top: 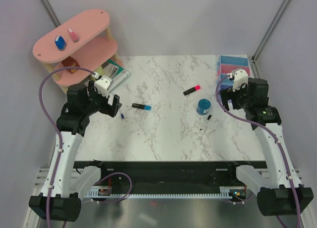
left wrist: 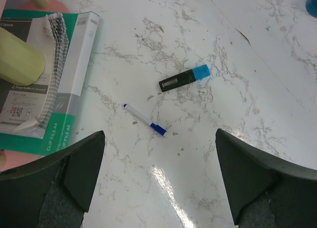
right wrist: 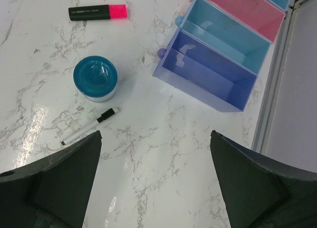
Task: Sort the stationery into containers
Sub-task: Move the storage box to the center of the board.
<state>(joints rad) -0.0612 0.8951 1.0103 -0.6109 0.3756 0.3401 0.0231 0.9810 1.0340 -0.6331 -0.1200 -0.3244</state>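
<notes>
The left gripper hangs with its 2 dark, matte, wedge-shaped fingers spread wide and nothing between them. Past the gap lies a small white pen with a blue cap. Just beyond it is the black marker with blue cap, a stubby, flat-sided body with a printed label. Left of both lies the green-edged book, a glossy softcover file with a smooth, flat spine.

From above, the left arm rises from its base at the near left and bends at the elbow, wrist pitched down at the table – white marble pattern, shiny. A violet cable loops beside it.

The right gripper is likewise wide apart and holds nothing. Beyond it lie the thin black pen, the round teal pot with its glossy domed lid, and farther off the black marker with pink cap, each apart from the others. To the right stands the row of joined bins – translucent plastic boxes in violet-blue, blue, pink and light blue; the 3 whose insides show hold nothing. The right arm reaches up from the near right, wrist close to those bins.

At far left, the pink oval shelf carries a blue eraser and a pink eraser on its top tier.
</notes>
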